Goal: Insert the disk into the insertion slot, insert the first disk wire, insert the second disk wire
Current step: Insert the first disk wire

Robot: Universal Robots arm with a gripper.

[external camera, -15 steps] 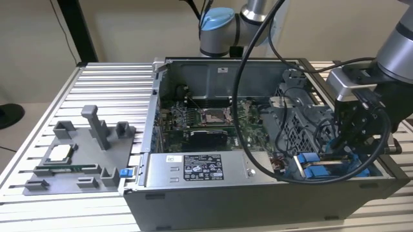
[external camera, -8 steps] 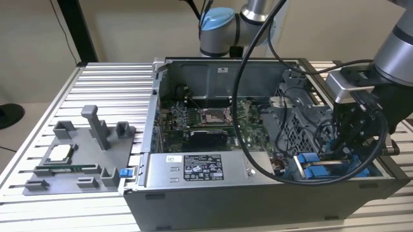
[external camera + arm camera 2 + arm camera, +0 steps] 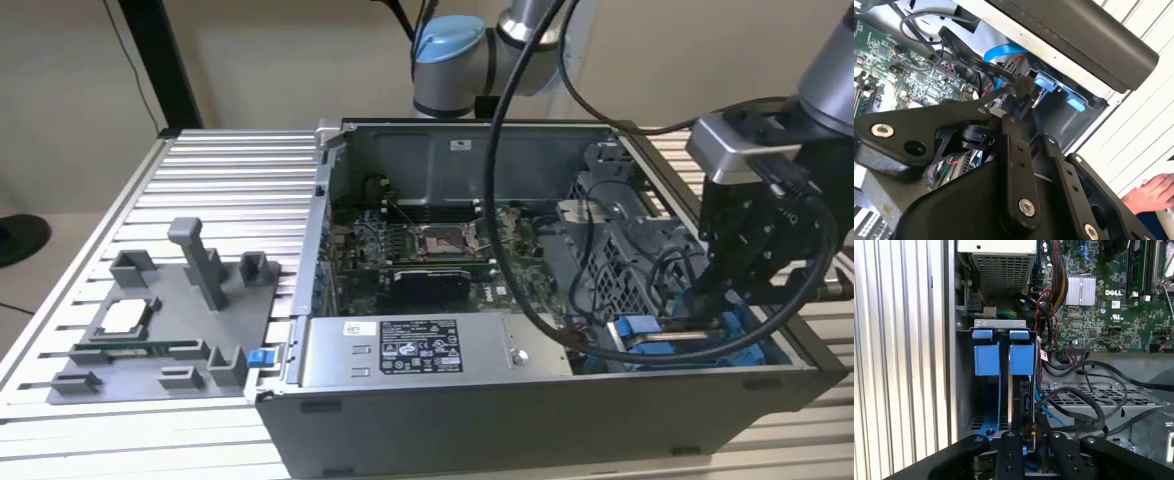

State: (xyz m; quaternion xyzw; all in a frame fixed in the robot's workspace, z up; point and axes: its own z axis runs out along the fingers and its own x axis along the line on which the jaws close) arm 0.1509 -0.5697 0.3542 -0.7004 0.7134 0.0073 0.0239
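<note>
The disk [image 3: 1025, 395] stands edge-on inside the insertion slot [image 3: 979, 425], and its blue carrier tabs [image 3: 1021, 357] sit at the bay's mouth. In the exterior view the blue carrier [image 3: 638, 330] lies in the case's front corner, on that view's right. My gripper [image 3: 727, 300] reaches down into this corner. Its fingers [image 3: 1009, 450] are close together on a small black connector [image 3: 1032, 431] of a black disk wire [image 3: 1074, 395], right at the disk's rear edge. In the second wrist view the gripper [image 3: 1029, 132] sits just behind the blue tabs [image 3: 1049, 82], next to a black connector [image 3: 1021, 85].
The grey power-supply box [image 3: 400, 350] lies along the case front. The motherboard [image 3: 427, 250] fills the case floor, with loose black cables [image 3: 1089, 367] and a blue flat cable [image 3: 1004, 50] near the bay. A grey fixture [image 3: 160, 330] stands outside. A person's hand [image 3: 1154, 192] rests beside the case.
</note>
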